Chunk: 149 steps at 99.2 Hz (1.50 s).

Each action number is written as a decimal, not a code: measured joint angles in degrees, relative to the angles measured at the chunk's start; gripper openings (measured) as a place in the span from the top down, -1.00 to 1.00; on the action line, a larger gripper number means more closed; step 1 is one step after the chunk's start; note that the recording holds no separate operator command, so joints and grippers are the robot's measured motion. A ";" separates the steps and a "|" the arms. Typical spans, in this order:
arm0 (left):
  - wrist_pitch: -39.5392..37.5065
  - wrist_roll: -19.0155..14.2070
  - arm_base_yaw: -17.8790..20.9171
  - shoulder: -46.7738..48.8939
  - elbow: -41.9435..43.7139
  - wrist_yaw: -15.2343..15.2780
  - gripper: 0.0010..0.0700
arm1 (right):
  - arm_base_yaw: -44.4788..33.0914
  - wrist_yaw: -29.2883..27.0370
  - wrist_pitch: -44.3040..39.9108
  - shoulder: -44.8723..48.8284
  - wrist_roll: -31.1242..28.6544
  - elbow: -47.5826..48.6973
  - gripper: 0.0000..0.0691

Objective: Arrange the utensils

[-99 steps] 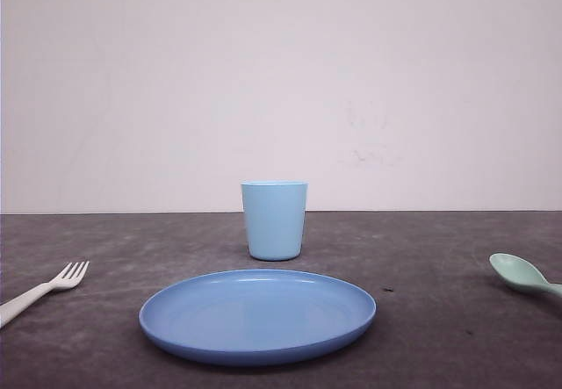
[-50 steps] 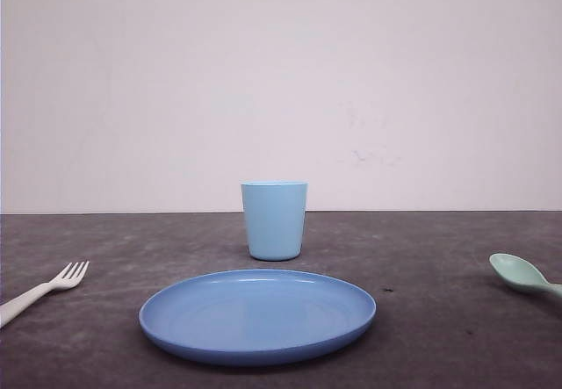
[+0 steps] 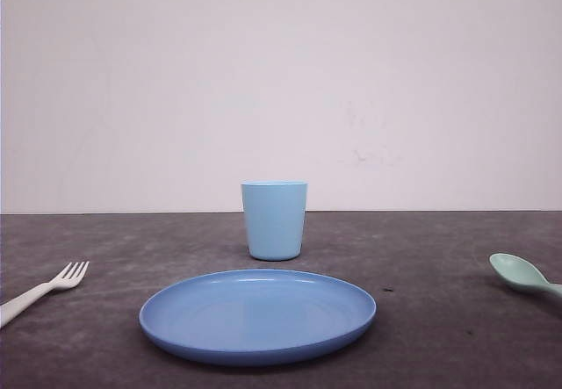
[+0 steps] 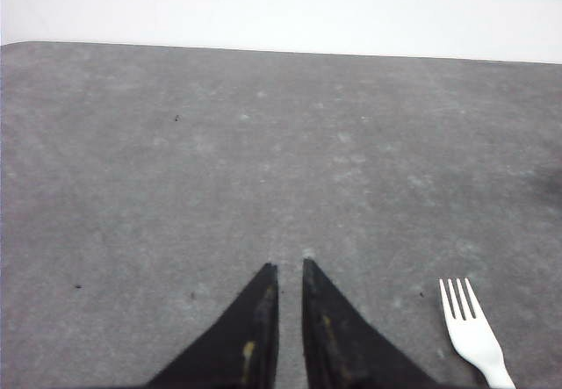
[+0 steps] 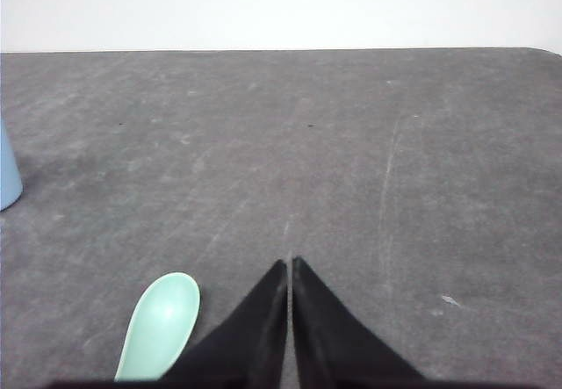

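Nothing has moved since the earlier front views: the white fork point(image 3: 42, 291) lies at the near left of the dark table point(image 3: 439, 257), tines pointing far and inward, and the mint-green spoon point(image 3: 523, 275) lies at the near right, bowl toward the middle. Between them sit the blue plate point(image 3: 257, 314) and, just behind it, the light blue cup point(image 3: 274, 220).

Neither utensil is grasped yet, so the step in hand looks like the first reach. To do it well, each arm probably needs to spread its fingers, shift sideways over its utensil and line the fingers across the thin handle, not the tines or bowl, then come down low enough to pinch the flat plastic off the table.

In its wrist view the left gripper point(image 4: 289, 268) hangs above bare table with a narrow slit between its tips, holding nothing, the fork point(image 4: 472, 329) just to one side. The right gripper point(image 5: 290, 262) is closed tip to tip and empty, the spoon point(image 5: 162, 322) near its fingers
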State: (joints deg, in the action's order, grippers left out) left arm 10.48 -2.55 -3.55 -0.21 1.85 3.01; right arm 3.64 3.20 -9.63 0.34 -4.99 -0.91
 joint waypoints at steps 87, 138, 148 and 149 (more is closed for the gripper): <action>-3.08 -13.11 0.00 -0.39 11.43 -4.87 0.96 | 0.00 2.86 -6.05 1.55 -15.50 -17.22 0.98; 24.92 -5.27 0.00 -26.67 48.68 -7.45 0.96 | 0.00 4.76 -31.01 28.39 -7.21 -53.99 0.98; 28.00 -2.93 -0.02 -32.20 51.89 -7.67 0.96 | 0.00 4.68 -33.51 33.77 -4.92 -54.88 0.98; 28.17 -2.78 -0.04 -32.65 52.02 -7.69 0.96 | 0.00 4.59 -33.90 34.34 -4.68 -54.88 0.98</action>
State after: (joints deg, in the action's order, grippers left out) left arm 38.65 -5.32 -3.60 -32.86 53.87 -4.69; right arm 3.64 7.79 -43.53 34.68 -9.67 -55.79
